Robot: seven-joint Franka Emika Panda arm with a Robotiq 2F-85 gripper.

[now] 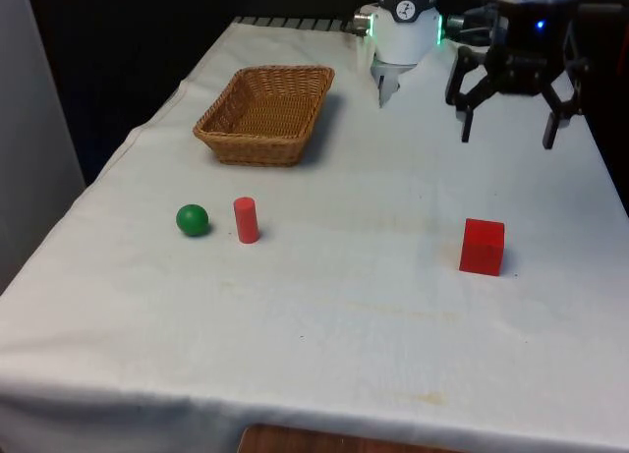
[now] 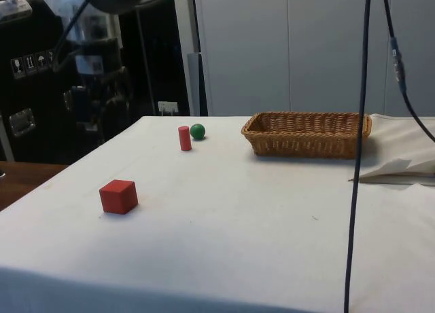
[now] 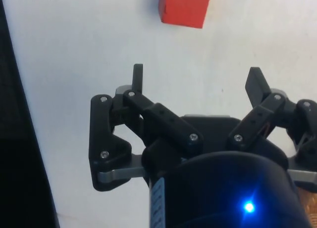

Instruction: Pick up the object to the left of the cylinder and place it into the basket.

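Task barely begun, as judged from how things lie. Left to right across the front view: the green ball (image 1: 193, 219) is seen resting on the white cloth (image 1: 324, 315), towards the front view's left, just beside the red cylinder (image 1: 246, 220) and apart from it. The ball is taken as the target, being the thing left of the cylinder. It is untouched and not gripped. Behind these two, farther up the table, the wicker basket (image 1: 263, 114) is found with nothing visible inside. In the side view the ball (image 2: 198, 131) is again seen close by the cylinder (image 2: 184, 138), with the basket (image 2: 306, 133) near.

Further right, the red cube (image 1: 482, 247) is seen alone, well apart from the ball. The gripper (image 1: 511, 134) is held in the air at the front view's right, above the cloth beyond the cube, fingers spread wide and nothing between them. The same wide spread is confirmed in the wrist view (image 3: 198, 82), cube (image 3: 184, 8) ahead of it.

Nothing done yet. Left to do: gripper to be brought across to the ball, ball grasped, lifted, carried over the basket, released inside.
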